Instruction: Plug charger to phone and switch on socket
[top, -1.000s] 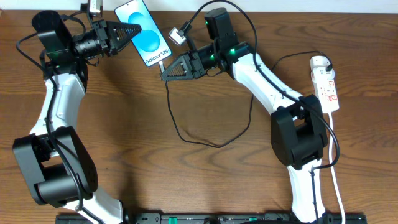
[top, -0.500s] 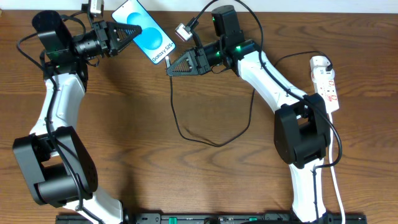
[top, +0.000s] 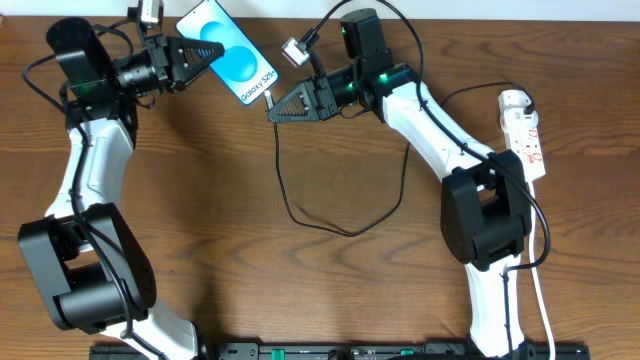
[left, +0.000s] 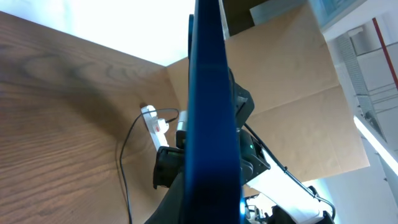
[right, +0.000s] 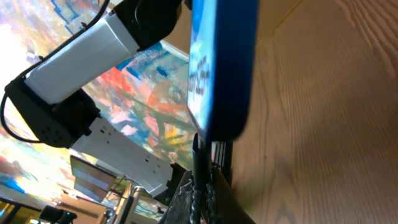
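Observation:
My left gripper (top: 212, 48) is shut on the phone (top: 231, 53), holding it tilted above the table's far left. The phone's blue screen faces up. It shows edge-on in the left wrist view (left: 208, 106) above my left gripper's fingers (left: 205, 208). My right gripper (top: 272, 112) is shut on the plug end of the charger (top: 300, 215), a thin black cable. The plug tip (right: 199, 146) meets the phone's lower end (right: 221, 68) above my right gripper's fingers (right: 202, 196); I cannot tell whether it is seated. The socket (top: 525, 132) lies at the far right.
The black cable loops over the table's middle and up behind the right arm. The right gripper's small silver-white camera sits beside the phone. The socket's white cord (top: 540, 270) runs down the right edge. The socket also shows in the left wrist view (left: 152, 121).
The right gripper moved up and right with the plug to the phone's lower end, then stayed. The left gripper stayed nearly still.

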